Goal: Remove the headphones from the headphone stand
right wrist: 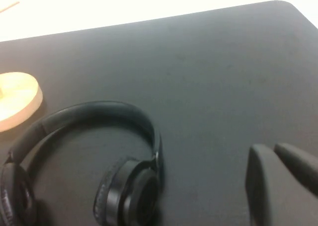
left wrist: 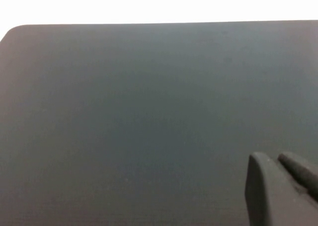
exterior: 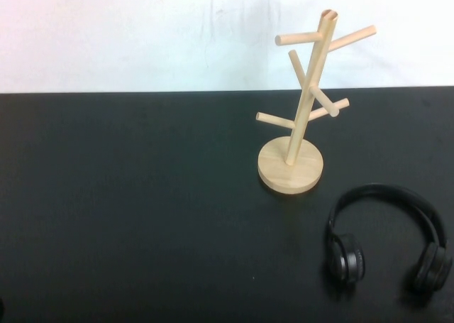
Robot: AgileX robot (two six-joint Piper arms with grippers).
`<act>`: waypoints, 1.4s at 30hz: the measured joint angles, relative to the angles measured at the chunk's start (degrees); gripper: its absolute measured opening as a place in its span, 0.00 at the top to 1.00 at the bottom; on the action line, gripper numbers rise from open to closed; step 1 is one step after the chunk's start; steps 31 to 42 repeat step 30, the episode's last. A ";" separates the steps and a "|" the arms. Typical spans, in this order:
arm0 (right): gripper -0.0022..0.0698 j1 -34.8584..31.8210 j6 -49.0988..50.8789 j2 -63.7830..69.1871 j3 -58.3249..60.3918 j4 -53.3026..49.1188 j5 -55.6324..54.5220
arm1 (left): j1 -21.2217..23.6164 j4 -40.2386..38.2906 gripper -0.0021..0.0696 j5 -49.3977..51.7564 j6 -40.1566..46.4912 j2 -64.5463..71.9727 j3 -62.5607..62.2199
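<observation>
Two task items sit apart on the black table [exterior: 142, 209]: the headphone stand [exterior: 301, 110] stands upright toward the far right-centre, its round disc base flat on the surface, its slanted pole carrying bare wooden pegs, while the headphones [exterior: 386, 234] lie on the tabletop nearer the robot and to the right of the stand, clear of its base and touching none of its pegs. In the high view the thin black headband arches away from the robot and both padded ear cups rest on the table at the near ends of the arch. Behind the table rises a plain white wall [exterior: 142, 32]. Neither arm shows in the high view. The right wrist view shows the headphones [right wrist: 89, 166] on the dark surface with the edge of the stand's wooden base [right wrist: 17, 99] just beyond the headband; the right gripper [right wrist: 283, 186] appears only as a dark pair of finger parts at the frame's corner, off to the side of the headphones, well apart from them and holding nothing, and how far it is open cannot be told. The left gripper [left wrist: 280, 191] likewise shows as dark finger parts over bare tabletop, empty, its opening impossible to judge.
</observation>
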 joint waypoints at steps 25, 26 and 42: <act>0.98 0.04 0.68 1.78 0.04 0.36 2.48 | 0.00 0.00 0.97 0.00 0.00 0.00 0.00; 0.98 0.04 0.68 1.78 0.04 0.36 2.48 | 0.00 0.00 0.97 0.00 0.00 0.00 0.00; 0.98 0.04 0.68 1.78 0.04 0.36 2.48 | 0.00 0.00 0.97 0.00 0.00 0.00 0.00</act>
